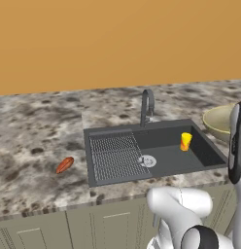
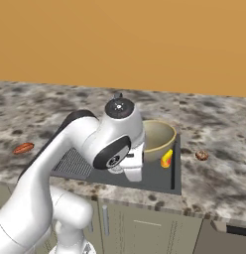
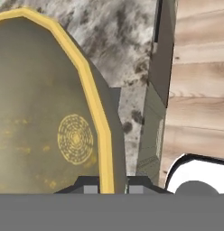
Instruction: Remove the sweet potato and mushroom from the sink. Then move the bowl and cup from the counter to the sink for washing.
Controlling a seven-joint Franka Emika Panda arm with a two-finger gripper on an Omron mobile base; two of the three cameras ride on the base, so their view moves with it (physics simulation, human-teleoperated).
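Bowl (image 3: 46,117) rim sits pinched between the fingers (image 3: 109,188) at the bottom of the hand view. Right of centre in the left base view, the cup (image 1: 185,141) stands in the sink (image 1: 210,155). Sweet potato (image 1: 64,165) lies on the worktop (image 1: 35,136) at left.

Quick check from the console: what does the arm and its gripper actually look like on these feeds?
The arm is glossy white, built of rounded tubular links, with dark grey to black bands and round caps at its joints. No cables are visible, but a round cap at the wrist has small white markings. In the hand view the gripper shows two small dark fingertips with paler grey pads.
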